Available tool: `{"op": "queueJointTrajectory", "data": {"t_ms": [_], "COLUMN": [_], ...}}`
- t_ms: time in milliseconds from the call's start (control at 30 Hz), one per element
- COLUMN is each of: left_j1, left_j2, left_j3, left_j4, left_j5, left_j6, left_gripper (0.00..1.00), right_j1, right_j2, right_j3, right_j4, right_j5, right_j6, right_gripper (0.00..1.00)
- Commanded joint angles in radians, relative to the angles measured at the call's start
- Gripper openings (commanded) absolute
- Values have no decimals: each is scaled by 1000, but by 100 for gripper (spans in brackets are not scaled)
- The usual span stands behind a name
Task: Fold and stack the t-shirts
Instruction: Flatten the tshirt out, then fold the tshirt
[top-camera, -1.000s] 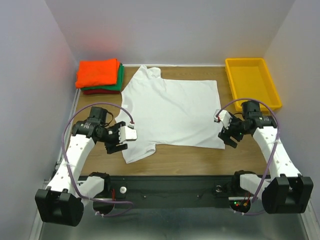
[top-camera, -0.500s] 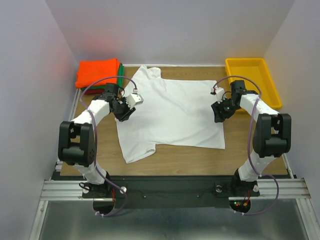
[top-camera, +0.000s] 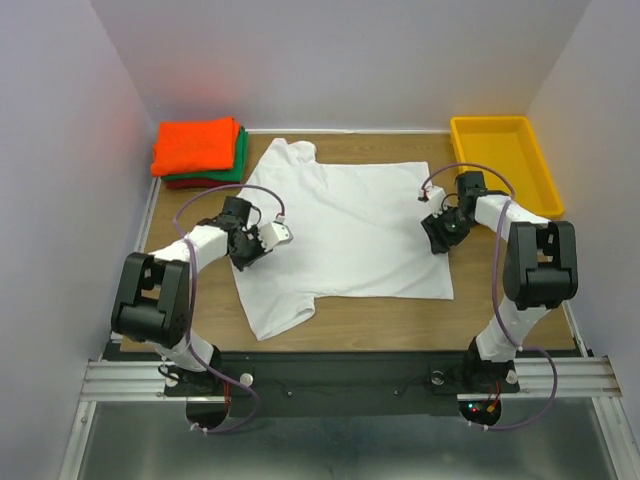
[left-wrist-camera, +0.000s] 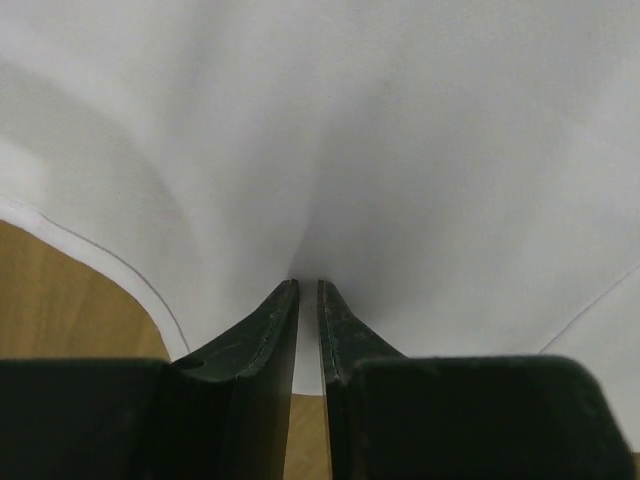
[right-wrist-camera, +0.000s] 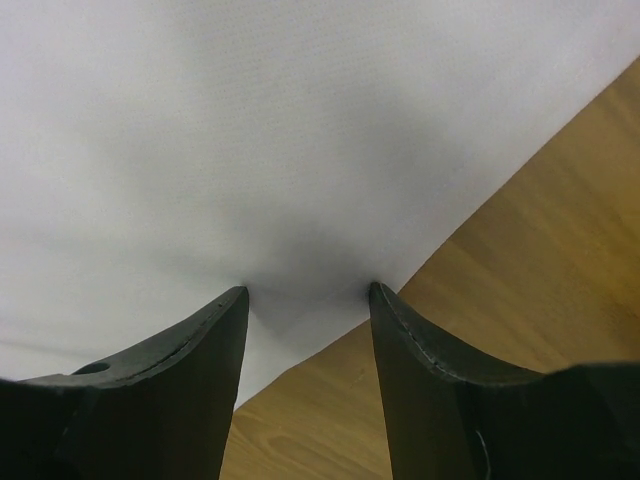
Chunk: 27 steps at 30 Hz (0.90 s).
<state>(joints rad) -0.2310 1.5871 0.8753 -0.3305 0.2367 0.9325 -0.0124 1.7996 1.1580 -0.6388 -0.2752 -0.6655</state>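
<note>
A white t-shirt (top-camera: 345, 230) lies spread flat in the middle of the wooden table (top-camera: 400, 310), one sleeve toward the near edge. My left gripper (top-camera: 244, 249) is at the shirt's left edge. In the left wrist view its jaws (left-wrist-camera: 308, 283) stand almost together, and the white cloth (left-wrist-camera: 400, 150) puckers into their tips. My right gripper (top-camera: 437, 228) rests on the shirt's right edge. Its jaws (right-wrist-camera: 308, 290) are apart, tips pressed on the cloth (right-wrist-camera: 250, 130), with the hem and bare wood between them. Folded orange, green and dark red t-shirts (top-camera: 196, 148) are stacked at the back left.
A yellow plastic tray (top-camera: 505, 160) stands at the back right corner. White walls close in the table on the left, back and right. Bare wood (right-wrist-camera: 520, 240) shows just right of the shirt's hem.
Both arms came down onto the shirt's side edges. The left jaws closed on the cloth at the left edge. The right jaws narrowed somewhat and settled on the right hem.
</note>
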Motion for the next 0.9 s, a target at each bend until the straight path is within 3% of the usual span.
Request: {"op": "queueJointTrajectory", "data": {"t_ms": [0, 200, 300, 333, 400, 600, 633, 867], "left_j1": [-44, -50, -34, -15, 2, 51, 56, 64], "left_j2": [-134, -275, -266, -251, -179, 130, 210, 500], "left_j3": [-111, -49, 94, 184, 282, 698, 800, 1094], "left_j4": [-243, -481, -502, -486, -403, -160, -138, -30], "left_j5": [-11, 91, 151, 189, 205, 190, 209, 159], "left_j6": [48, 121, 114, 91, -14, -331, -387, -558], "left_gripper": [25, 29, 36, 43, 50, 53, 53, 55], "right_j1": [2, 2, 0, -3, -12, -40, -41, -41], "right_j2": [-80, -220, -204, -185, -91, 161, 228, 452], "right_j3": [-110, -133, -9, 84, 199, 584, 651, 871], "right_j4": [-70, -247, -256, -251, -216, -3, 36, 113], "right_j5": [87, 48, -27, -57, -87, -32, -18, 56], "right_j6": [-123, -227, -154, -128, -18, 326, 346, 487], "right_gripper": [57, 57, 59, 59, 59, 59, 59, 57]}}
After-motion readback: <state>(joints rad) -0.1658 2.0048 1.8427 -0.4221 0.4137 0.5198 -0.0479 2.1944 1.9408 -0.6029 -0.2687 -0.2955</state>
